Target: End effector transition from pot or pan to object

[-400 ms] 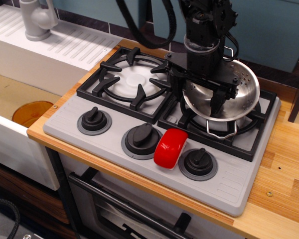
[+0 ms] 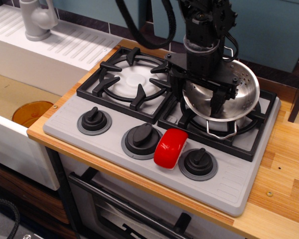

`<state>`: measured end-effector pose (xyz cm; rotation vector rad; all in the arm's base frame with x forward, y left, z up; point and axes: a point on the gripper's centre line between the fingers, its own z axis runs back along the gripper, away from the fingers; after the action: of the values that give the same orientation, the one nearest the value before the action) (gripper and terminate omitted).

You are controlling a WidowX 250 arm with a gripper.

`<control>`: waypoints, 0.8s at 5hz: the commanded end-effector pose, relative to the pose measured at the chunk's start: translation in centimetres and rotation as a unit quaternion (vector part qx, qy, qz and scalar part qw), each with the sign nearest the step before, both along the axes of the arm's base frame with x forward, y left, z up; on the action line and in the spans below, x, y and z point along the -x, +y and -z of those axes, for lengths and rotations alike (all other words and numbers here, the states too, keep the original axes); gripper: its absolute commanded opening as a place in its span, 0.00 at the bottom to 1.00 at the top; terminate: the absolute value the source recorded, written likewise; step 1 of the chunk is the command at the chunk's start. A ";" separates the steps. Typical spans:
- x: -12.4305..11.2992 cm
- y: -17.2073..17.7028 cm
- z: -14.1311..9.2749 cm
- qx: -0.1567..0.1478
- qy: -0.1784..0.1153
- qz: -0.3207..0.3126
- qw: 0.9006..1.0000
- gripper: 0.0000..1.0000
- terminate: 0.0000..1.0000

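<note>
No readable text, labels, brands, numbers or signs anywhere in view. Stove panel (image 2: pixel 229 186) plain grey, unmarked. Three black knobs (image 2: pixel 141 139) carry no printed markings that can be made out. Steel colander (image 2: pixel 239 94), red block (image 2: pixel 170 148) and gripper (image 2: pixel 205 97) show no lettering.

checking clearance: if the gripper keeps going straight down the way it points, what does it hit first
Most likely the inside of the steel colander: the gripper points down into it, fingertips already below its rim. Remaining depth is unclear.
</note>
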<state>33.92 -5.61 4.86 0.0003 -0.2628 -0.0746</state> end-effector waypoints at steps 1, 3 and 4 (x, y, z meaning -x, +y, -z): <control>-0.8 -2.0 -4.5 0.005 0.007 0.004 1.000 1.00 0.00; 0.3 -2.8 -7.5 0.001 0.016 0.003 1.000 1.00 0.00; 1.8 -2.5 -8.6 0.004 0.017 0.003 1.000 1.00 0.00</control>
<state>31.78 -8.04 11.70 0.0046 -0.1701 -0.0783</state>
